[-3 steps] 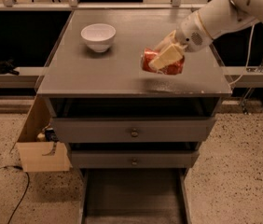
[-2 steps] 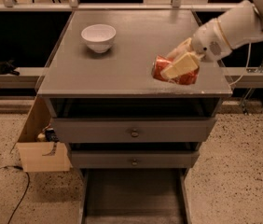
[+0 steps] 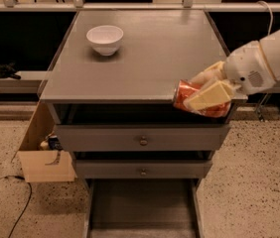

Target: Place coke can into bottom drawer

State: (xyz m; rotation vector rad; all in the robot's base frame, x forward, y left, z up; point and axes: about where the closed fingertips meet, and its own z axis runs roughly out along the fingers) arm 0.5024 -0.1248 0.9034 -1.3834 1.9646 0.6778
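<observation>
My gripper (image 3: 199, 90) is shut on the coke can (image 3: 189, 96), a red-orange can held on its side. It hangs in the air at the front right edge of the grey cabinet top (image 3: 145, 48), just past the edge and above the drawer fronts. The cream fingers (image 3: 210, 95) clamp the can across its body. The white arm comes in from the right. The bottom drawer (image 3: 142, 205) is pulled out at the base of the cabinet, a wide grey tray with nothing in it, well below and to the left of the can.
A white bowl (image 3: 105, 38) stands at the back left of the cabinet top. Two upper drawers (image 3: 143, 139) with small knobs are shut. A cardboard box (image 3: 40, 150) stands left of the cabinet, with a cable (image 3: 23, 207) on the speckled floor.
My gripper has carried the can from over the middle right of the cabinet top forward, to its front right edge.
</observation>
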